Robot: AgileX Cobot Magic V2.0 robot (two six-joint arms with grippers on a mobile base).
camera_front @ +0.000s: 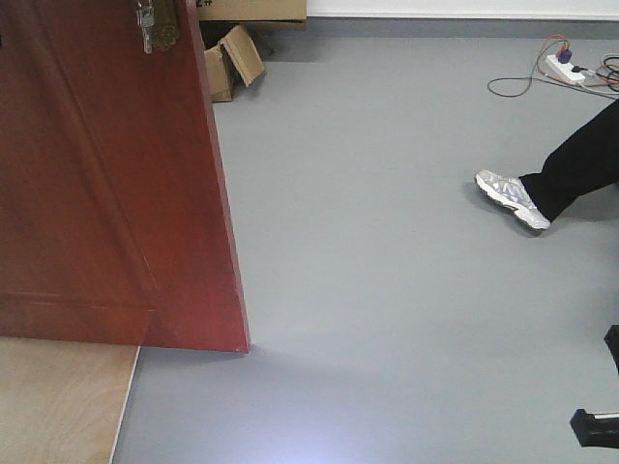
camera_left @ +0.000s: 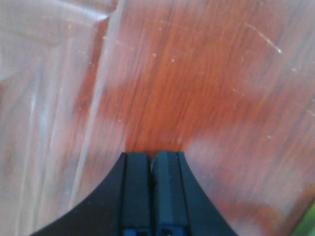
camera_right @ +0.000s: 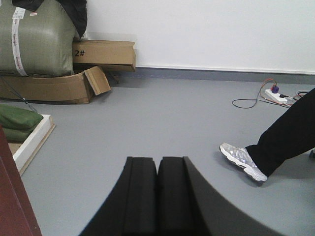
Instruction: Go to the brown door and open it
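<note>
A grey floor (camera_front: 387, 290) carries everything. A strip of pale wood flooring (camera_front: 58, 401) sits at the near left corner. Flattened cardboard boxes (camera_right: 59, 86) lie by the far wall, a white power strip (camera_front: 564, 66) with trailing cables lies far right, and a person's sneaker (camera_front: 513, 198) rests on the floor.

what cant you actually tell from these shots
- brown door: top and hinge side cut off by the front view's edges.
- keys: cropped at the top edge.
- left hand: blurred; contact with the door unclear.
- person: only a leg and shoe in frame.
</note>
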